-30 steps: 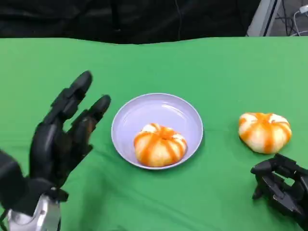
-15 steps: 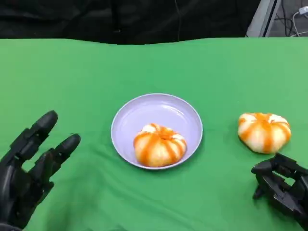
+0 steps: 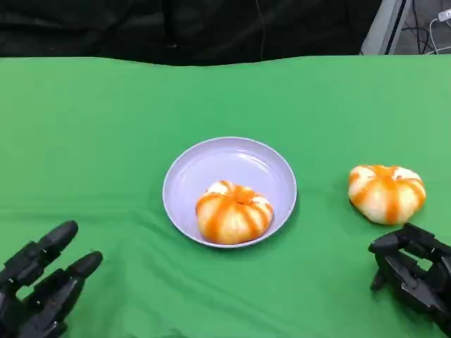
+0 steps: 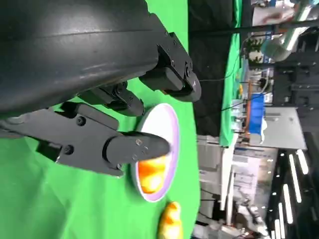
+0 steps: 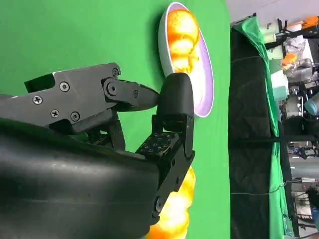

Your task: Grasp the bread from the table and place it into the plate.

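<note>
Outside, workshop clutter (image 4: pixel 259 99) past the table edge (image 4: pixel 234 64)

Bread (image 3: pixel 234 213) in plate (image 3: pixel 211 162); 2nd bread (image 3: pixel 387 193) to plate's rt.

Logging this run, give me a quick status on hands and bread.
Left hand open, empty. Right hand empty, fingers curled, just short of the orange-striped round bread on the green table. Another like it sits in the lilac plate. Nothing between.

My bench (image 3: pixel 106 127): green cloth cover, creased near my edge. Lavender plate (image 3: pixel 211 165) sits mid-bench, carrying one orange-striped bread (image 3: pixel 234 213). A second bread (image 3: pixel 387 193) lies directly on the cloth, well right of the plate.
</note>
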{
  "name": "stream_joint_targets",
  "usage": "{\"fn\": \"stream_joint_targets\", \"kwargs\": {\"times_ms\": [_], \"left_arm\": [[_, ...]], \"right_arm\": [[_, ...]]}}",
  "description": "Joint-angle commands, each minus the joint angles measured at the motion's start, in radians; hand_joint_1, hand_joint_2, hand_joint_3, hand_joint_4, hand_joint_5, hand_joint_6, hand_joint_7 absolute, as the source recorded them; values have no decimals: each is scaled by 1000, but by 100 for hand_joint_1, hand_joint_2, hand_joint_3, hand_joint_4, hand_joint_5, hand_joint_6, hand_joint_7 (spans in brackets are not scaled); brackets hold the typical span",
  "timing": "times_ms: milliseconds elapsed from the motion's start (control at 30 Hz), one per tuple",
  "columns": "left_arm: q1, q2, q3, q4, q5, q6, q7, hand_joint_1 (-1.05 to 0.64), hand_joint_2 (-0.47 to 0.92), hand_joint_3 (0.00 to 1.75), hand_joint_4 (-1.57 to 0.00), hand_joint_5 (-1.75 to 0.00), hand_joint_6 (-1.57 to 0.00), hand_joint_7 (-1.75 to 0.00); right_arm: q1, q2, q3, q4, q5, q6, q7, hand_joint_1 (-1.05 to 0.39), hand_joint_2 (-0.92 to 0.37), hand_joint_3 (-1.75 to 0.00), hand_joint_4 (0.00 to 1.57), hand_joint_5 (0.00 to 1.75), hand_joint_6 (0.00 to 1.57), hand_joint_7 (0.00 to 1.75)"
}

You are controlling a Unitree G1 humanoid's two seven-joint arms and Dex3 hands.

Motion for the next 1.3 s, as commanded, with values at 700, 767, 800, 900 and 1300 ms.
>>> {"fn": "stream_joint_targets", "kwargs": {"times_ms": [700,767,800,900,1300], "left_arm": [[-131,30,16,347,247,-446,224,5,58,116,-92,-162,-91,-139],[-134,31,13,359,251,-462,231,5,57,118,-91,-164,-89,-142],[-136,32,11,366,253,-472,233,4,57,119,-91,-165,-88,-143],[-140,35,9,380,252,-489,234,3,57,121,-90,-166,-87,-144],[-144,36,2,390,230,-493,225,2,56,123,-89,-169,-86,-147]], "right_arm": [[-10,-32,-23,22,18,-6,15,-25,-92,-46,64,171,77,104],[-10,-32,-24,22,18,-4,17,-25,-92,-46,63,171,77,104],[-10,-32,-25,21,20,-1,17,-25,-92,-46,63,171,77,105],[-10,-32,-27,21,20,0,19,-25,-92,-46,63,171,77,105],[-10,-31,-28,19,19,1,18,-25,-92,-45,62,172,77,105]]}}
